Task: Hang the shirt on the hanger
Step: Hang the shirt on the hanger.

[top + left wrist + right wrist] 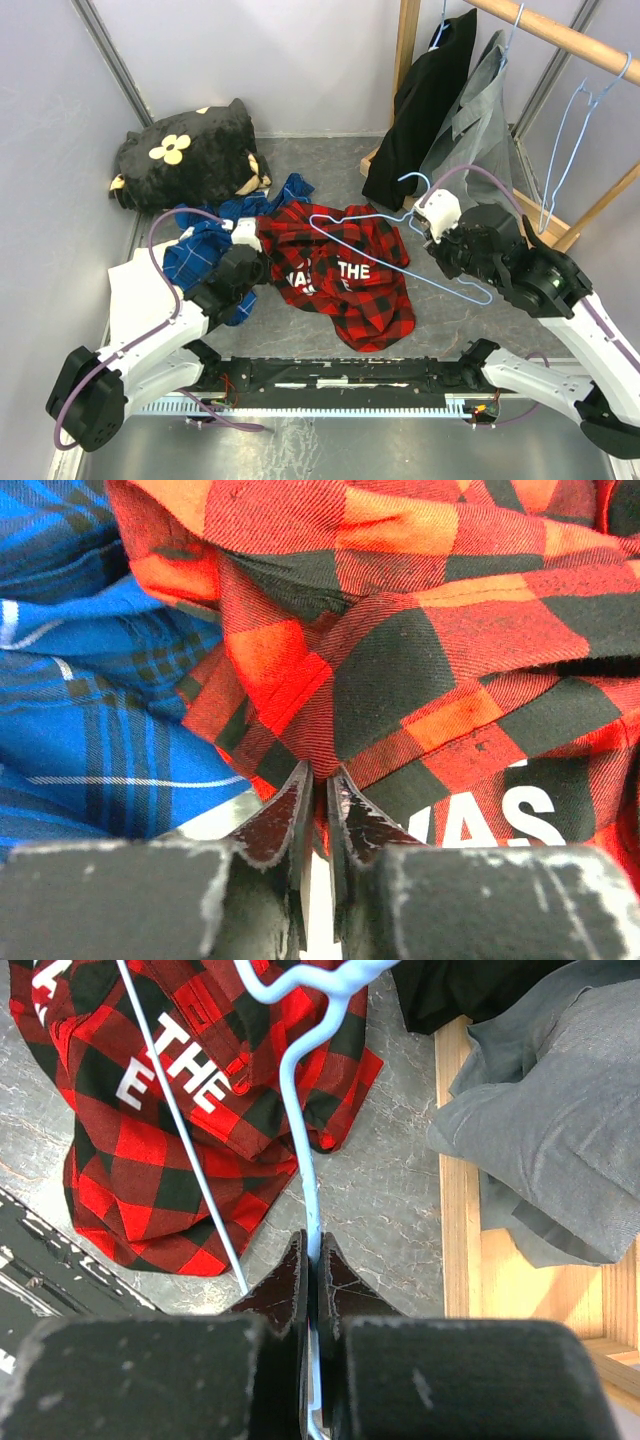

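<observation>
The red-and-black plaid shirt (345,280) lies crumpled on the grey table, white lettering up. My left gripper (256,243) is at its left edge. In the left wrist view the fingertips (300,780) are pinched on a raised fold of the shirt (400,660), so the left gripper (320,777) is shut on the cloth. My right gripper (432,222) holds the light-blue hanger (385,262) above the shirt's right side. In the right wrist view the right gripper (313,1252) is shut on the hanger (305,1150), whose wire runs up over the shirt (170,1110).
A blue plaid shirt (205,245) lies bunched against the red one's left side. A black cushion with a flower print (190,150) sits at the back left. A wooden rack (560,38) at the back right carries a black garment (425,100), a grey garment (480,120) and a spare hanger (570,150).
</observation>
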Available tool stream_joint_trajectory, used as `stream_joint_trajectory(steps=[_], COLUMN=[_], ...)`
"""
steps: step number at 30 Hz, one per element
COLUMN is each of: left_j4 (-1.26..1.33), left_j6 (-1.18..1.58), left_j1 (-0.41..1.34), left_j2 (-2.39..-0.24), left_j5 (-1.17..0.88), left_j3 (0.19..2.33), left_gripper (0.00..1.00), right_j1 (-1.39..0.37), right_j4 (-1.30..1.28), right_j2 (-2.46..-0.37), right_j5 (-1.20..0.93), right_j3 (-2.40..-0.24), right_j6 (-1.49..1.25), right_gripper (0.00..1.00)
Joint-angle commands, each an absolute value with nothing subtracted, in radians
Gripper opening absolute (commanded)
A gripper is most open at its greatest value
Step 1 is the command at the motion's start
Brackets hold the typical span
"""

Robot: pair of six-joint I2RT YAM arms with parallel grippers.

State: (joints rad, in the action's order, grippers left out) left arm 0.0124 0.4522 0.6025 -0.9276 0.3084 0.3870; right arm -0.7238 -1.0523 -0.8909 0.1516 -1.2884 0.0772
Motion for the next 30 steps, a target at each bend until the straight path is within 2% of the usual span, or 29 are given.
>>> stream_joint_trajectory(steps=[1,6,13,30], left_j4=[-0.014,-0.175,-0.32,-0.432], left_j6=[0.448,0.411,0.35,0.241], left_j1=[0.606,0.604,0.604,0.604], left_j2=[-0.929,-0.961,-1.022,-1.08], left_j5=[0.362,0.343,0.235,0.038], left_j3=[0.495,0.658,0.841,1.011], left_gripper=[0.11,0.1,0.1,0.09], right_j1=[-0.722,-0.721,-0.722,-0.722], right_j4=[-0.98,-0.899,-0.881,-0.71], right_j2=[-0.83,-0.778,-0.809,-1.057], right_j5=[0.153,0.167,0.137,0.14], right_j3=[-1.262,-1.203,-1.19,-1.197], right_j6=[0.136,0.161,0.229,0.25], right_gripper=[0.0,0.0,0.0,0.0])
